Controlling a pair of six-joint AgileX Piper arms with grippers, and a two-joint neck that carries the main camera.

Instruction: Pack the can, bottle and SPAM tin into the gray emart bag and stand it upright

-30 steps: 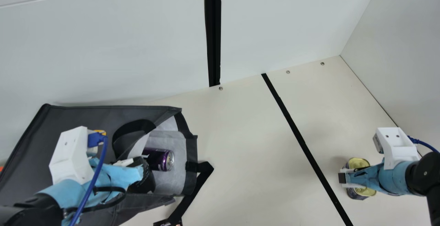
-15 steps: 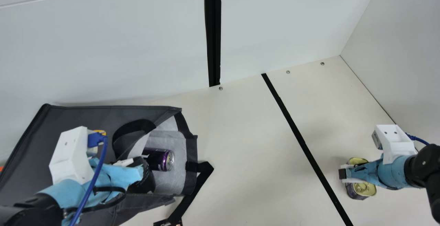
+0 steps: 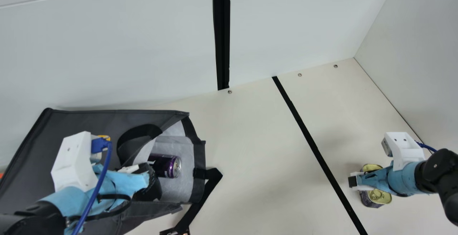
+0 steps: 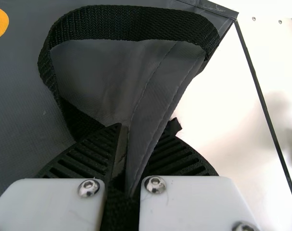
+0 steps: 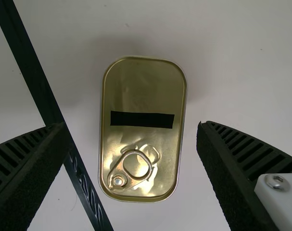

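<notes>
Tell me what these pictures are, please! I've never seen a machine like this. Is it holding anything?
It's a robot with two arms. The big picture comes from a camera on its neck, looking down at the cream table. Each smaller picture comes from a camera on one wrist, looking past that arm's own fingers.

On the table lies a gray bag on its side, with a purple can inside its opening. Farther to the right stands a tin with a gold lid and pull ring.

The left gripper is pinching the bag's edge. The right gripper is open above the tin, holding nothing.
</notes>
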